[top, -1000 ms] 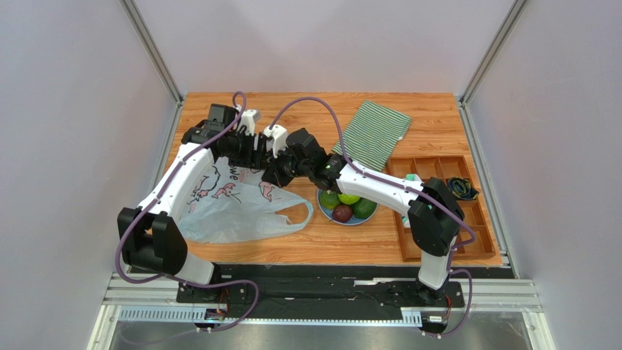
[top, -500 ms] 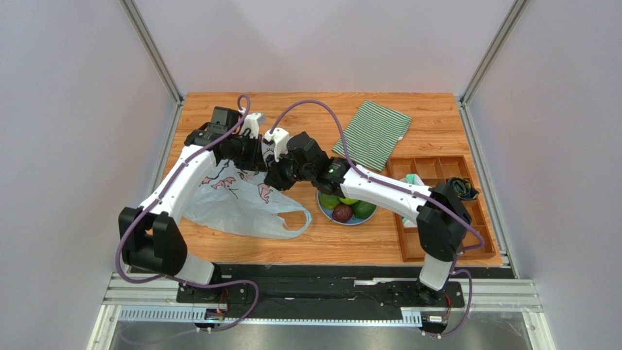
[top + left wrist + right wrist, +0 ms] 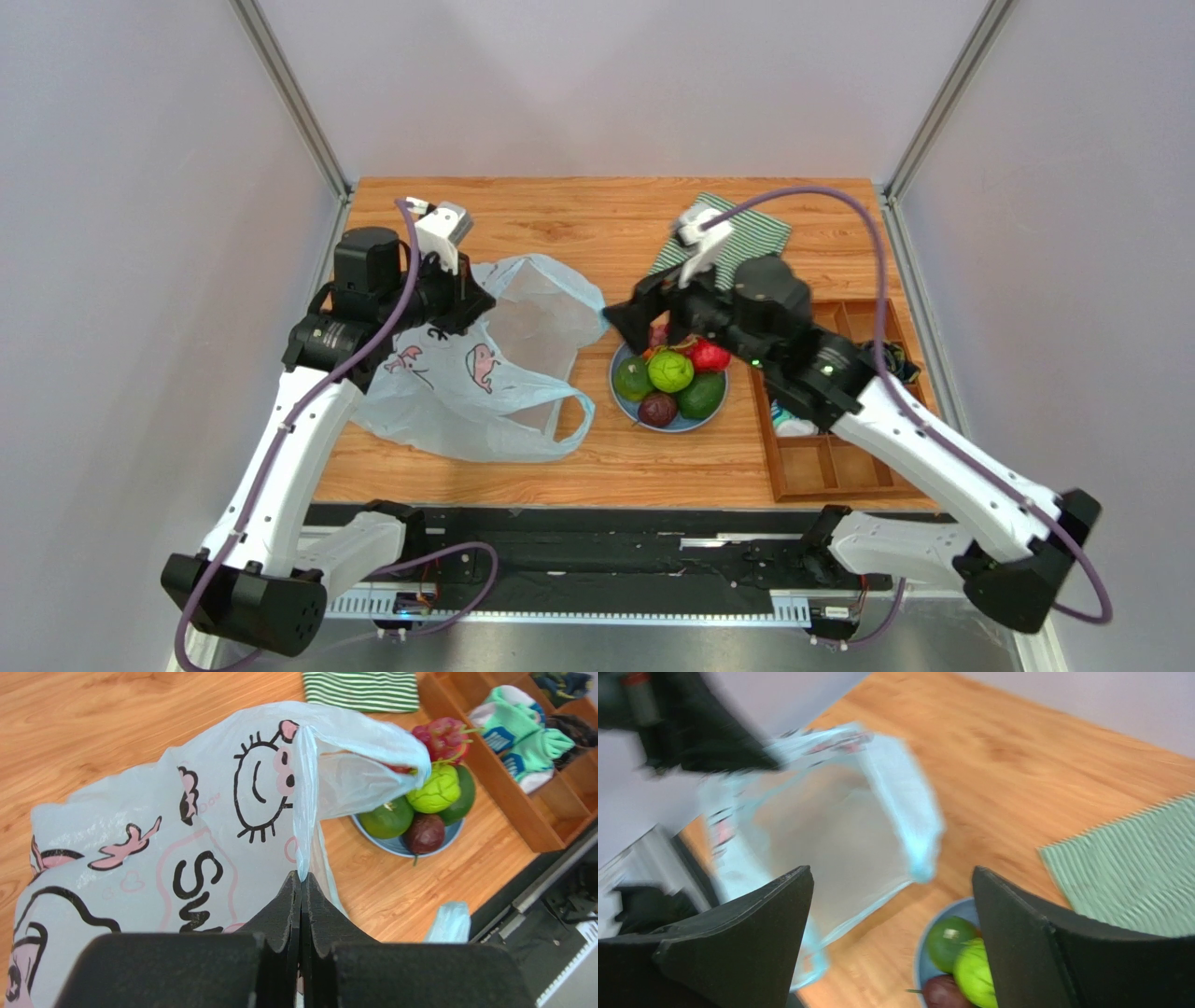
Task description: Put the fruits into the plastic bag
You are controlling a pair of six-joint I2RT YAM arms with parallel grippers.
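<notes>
Top external view: the plastic bag (image 3: 477,378) lies on the left half of the counter (image 3: 561,210), its mouth turned toward the blue plate (image 3: 619,398) just to its right. The left gripper (image 3: 467,297) is clamped on the bag's far rim and holds it up off the wood, so the mouth gapes. The fruits (image 3: 671,371) sit heaped on the plate. The right gripper (image 3: 645,325) hangs above the plate's far-left edge, near the bag's raised handle but apart from it. A green striped cloth (image 3: 765,231) lies behind that arm, and a wooden tray (image 3: 828,469) stands to the right of the plate.

Left wrist view: the two fingers (image 3: 281,913) are pressed together with a fold of the bag's pale rim pinched between them. Beyond the printed plastic, the plate carries a bright green fruit (image 3: 436,789), a dark green one (image 3: 387,817), a dark purple one (image 3: 424,833) and red-purple grapes (image 3: 443,736) at the back. Teal socks (image 3: 533,742) fill one tray compartment.

Right wrist view: blurred. The right gripper's jaws stand wide apart with nothing between them. The bag's open mouth (image 3: 836,819) shows past them, and the plate's fruits (image 3: 948,941) sit at the lower edge. The cloth (image 3: 1130,861) lies to the right.
</notes>
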